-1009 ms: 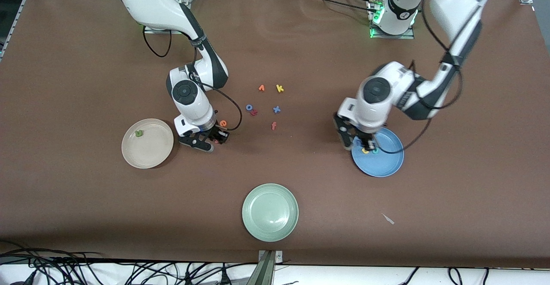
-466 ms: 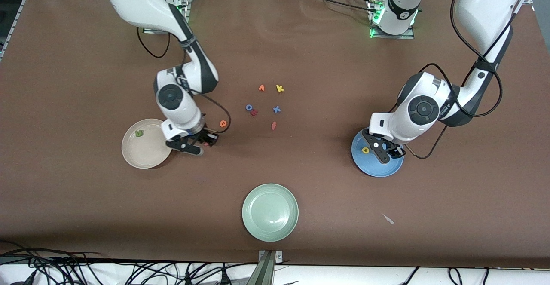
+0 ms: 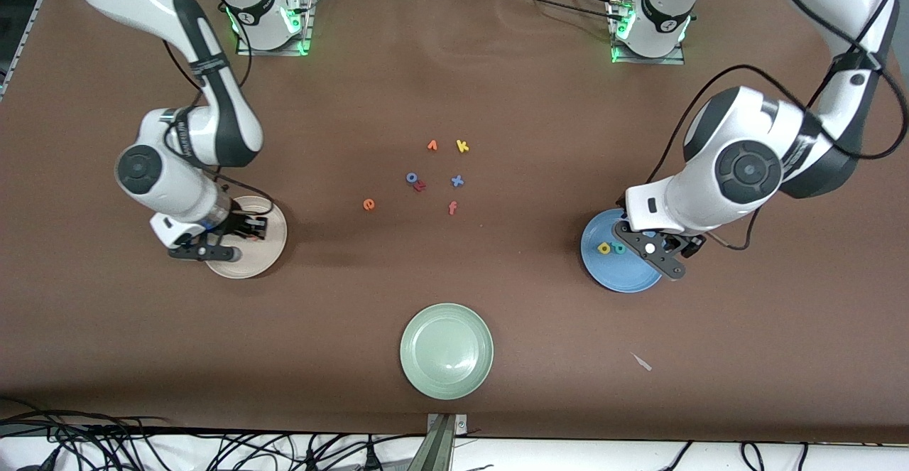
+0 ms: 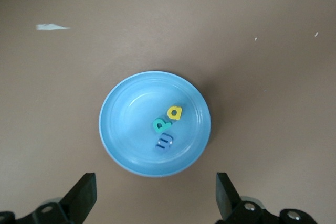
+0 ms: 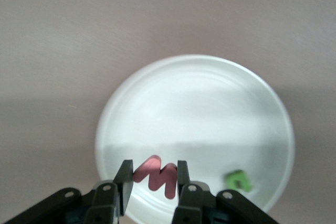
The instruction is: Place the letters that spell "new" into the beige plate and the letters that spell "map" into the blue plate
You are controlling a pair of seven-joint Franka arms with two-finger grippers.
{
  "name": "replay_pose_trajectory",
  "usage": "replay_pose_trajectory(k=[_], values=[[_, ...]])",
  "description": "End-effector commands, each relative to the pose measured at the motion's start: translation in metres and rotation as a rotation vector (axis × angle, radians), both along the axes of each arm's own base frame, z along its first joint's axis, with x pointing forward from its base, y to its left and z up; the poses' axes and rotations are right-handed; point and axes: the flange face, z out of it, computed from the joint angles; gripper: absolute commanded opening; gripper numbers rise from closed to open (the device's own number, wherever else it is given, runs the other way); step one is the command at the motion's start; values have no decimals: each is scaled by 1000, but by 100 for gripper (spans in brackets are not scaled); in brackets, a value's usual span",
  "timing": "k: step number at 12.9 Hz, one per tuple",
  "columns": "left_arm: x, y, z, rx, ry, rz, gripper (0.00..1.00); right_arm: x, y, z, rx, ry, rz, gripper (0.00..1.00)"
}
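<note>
1. Letters m [image 4: 164, 142], a [image 4: 174, 112] and p [image 4: 161, 125] lie in the blue plate [image 4: 121, 129], mid-frame; left gripper [image 4: 156, 198] hangs wide open over it.
2. Right gripper [image 5: 151, 181] pinches the w [image 5: 156, 176] over the beige plate [image 5: 210, 103], with n [image 5: 239, 180] inside.
3. If dropped near the rim, w might bounce out.
4. The e [image 3: 368, 204] waits mid-table; f [image 3: 452, 207] is also orange, so a mix-up could happen.
5. No brands or labels show.

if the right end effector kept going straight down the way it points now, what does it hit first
Most likely the beige plate: the right end effector, shut on the salmon-red w, points down over it, with the olive-green n off to one side. Its height above the plate is unclear.
</note>
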Motion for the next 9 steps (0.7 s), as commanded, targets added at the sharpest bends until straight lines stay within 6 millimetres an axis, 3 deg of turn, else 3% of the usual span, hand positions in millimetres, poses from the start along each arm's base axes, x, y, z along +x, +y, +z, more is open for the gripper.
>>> replay_pose_trajectory(k=[1,2,3,4,6,9], values=[[-4,2,63,-12,-47,81,100,-18,5,-7,16,2,10,54],[-3,6,70,-15,-62,101,100,-16,7,-3,17,-2,-23,61],[9,39,84,-36,-85,178,100,-16,12,1,22,-7,-56,65],[9,60,104,-70,-119,237,100,-17,24,3,27,-7,-78,67],[8,91,129,-77,-183,315,100,-23,74,8,45,-8,-152,71],[-26,99,148,-103,-172,397,100,-42,143,8,53,3,-237,71]])
